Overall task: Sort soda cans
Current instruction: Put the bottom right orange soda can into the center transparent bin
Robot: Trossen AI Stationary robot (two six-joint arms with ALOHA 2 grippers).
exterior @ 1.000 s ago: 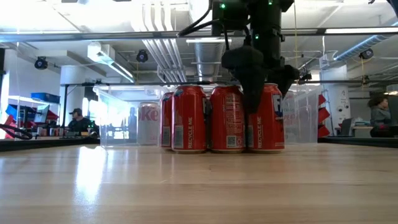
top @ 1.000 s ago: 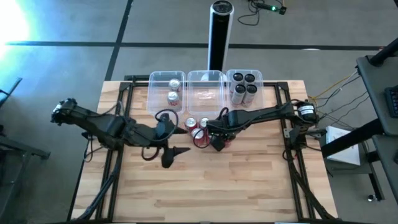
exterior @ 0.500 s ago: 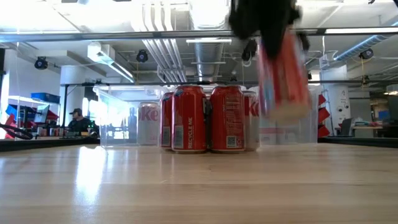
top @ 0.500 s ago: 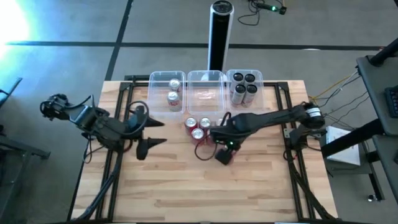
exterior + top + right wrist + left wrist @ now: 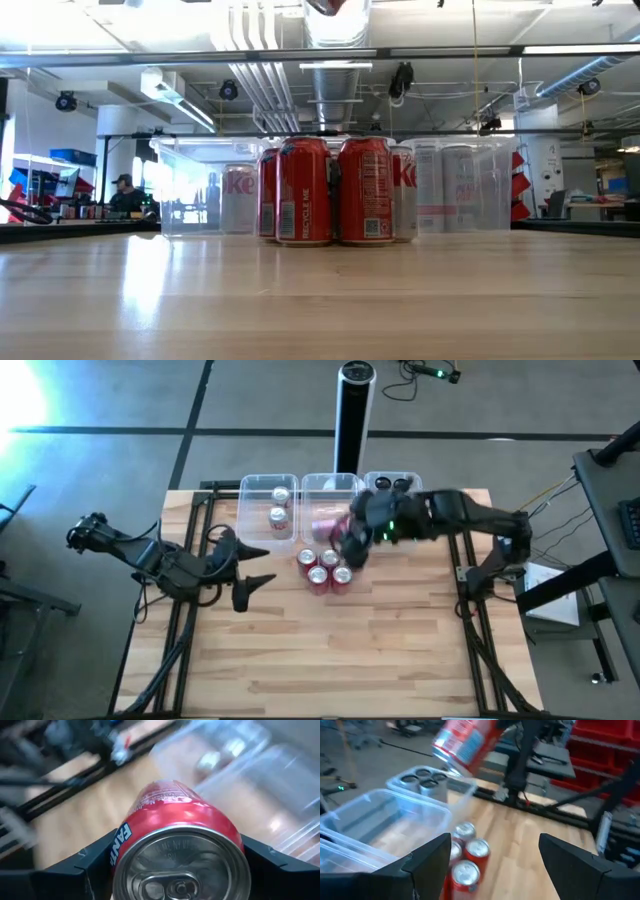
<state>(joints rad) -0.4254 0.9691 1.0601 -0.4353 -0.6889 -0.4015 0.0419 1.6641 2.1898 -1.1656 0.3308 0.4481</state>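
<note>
Right pincer (image 5: 175, 870) gripping red can (image 5: 172, 827), now higher, over middle tub (image 5: 322, 488); left pincer (image 5: 490, 865) open.

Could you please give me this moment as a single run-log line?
right gripper: holding red can above middle tub | left gripper: open, empty, waiting at table's left | four red cans on table
</note>
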